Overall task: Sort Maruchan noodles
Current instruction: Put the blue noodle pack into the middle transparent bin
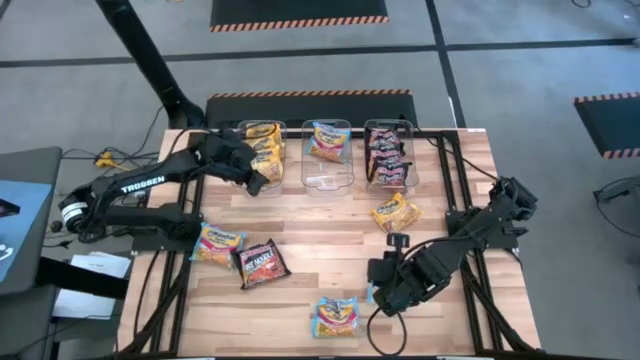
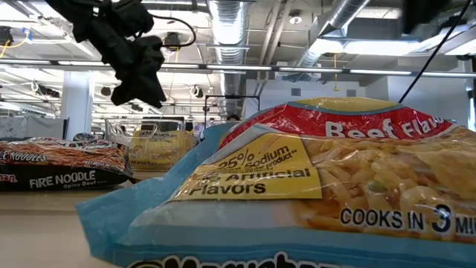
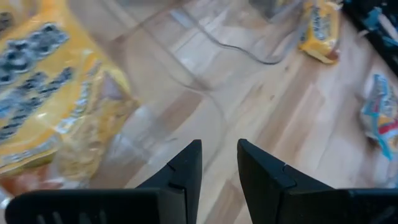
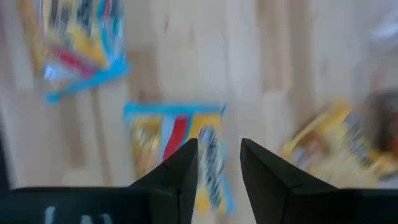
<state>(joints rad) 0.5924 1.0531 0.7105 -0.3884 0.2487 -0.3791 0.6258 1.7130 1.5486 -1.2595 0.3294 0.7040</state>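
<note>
Nearest the front edge of the wooden table (image 1: 300, 285), a light blue packet (image 1: 336, 315) lay flat; in the low view this same kind of packet (image 2: 312, 193) filled most of the frame and blocked the table behind it. Just beside it, toward the right, the right gripper (image 1: 378, 297) hung well above the boards. Its wrist view showed the fingers (image 4: 180, 168) with a narrow gap between them and nothing in it, above a blue-and-yellow packet (image 4: 177, 152); a second blue one (image 4: 81, 43) and a yellow-orange one (image 4: 339, 146) lay further out, blurred.

Left of centre, a blue-yellow packet (image 1: 218, 243) and a black-red packet (image 1: 262, 263) lay touching or nearly so; the low view read "FIRE NOODLE" on the dark packet (image 2: 63, 167). A yellow-orange packet (image 1: 396, 213) lay apart, right of centre, near the bins.

At the far edge stood three clear bins side by side: left bin (image 1: 262, 128) with yellow-orange packets, middle bin (image 1: 327, 178) with one blue-yellow packet, right bin (image 1: 390, 125) with black-red packets. The left gripper (image 1: 252, 181) was at the left bin's front wall, fingers (image 3: 186, 171) slightly apart and holding nothing; the clear wall and a yellow packet (image 3: 43, 106) were close before it.
</note>
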